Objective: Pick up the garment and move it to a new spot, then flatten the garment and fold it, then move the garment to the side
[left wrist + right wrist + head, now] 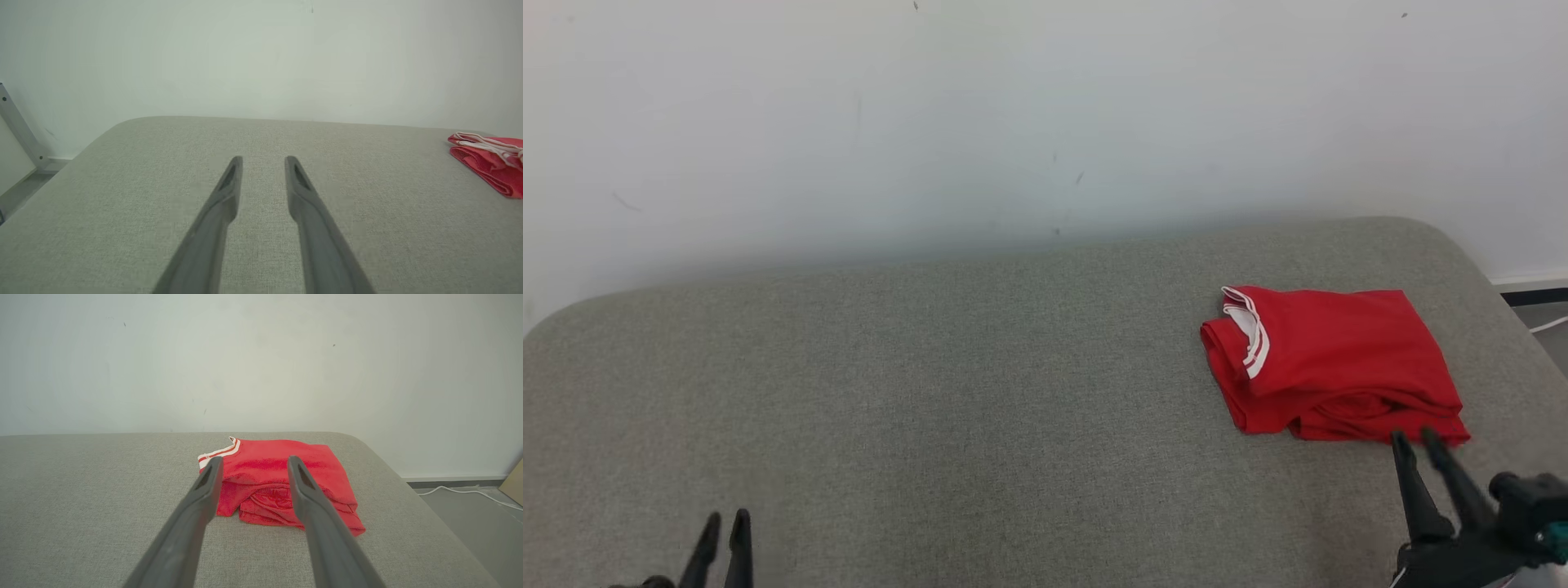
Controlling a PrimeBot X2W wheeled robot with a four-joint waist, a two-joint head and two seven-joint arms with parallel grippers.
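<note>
The garment is a red shirt with a white-striped collar, folded into a compact bundle on the right part of the grey cushioned surface. It also lies at the far right edge as the garment in the left wrist view. My right gripper stands open just in front of the bundle's near right corner, nothing between its fingers; seen along them, the garment sits a little ahead of the right gripper. My left gripper is open at the lower left, far from the cloth, and the left gripper hovers over bare fabric.
A white wall rises straight behind the surface. The cushion's right edge drops to a grey floor with a white cable. A metal frame leg stands past the left edge.
</note>
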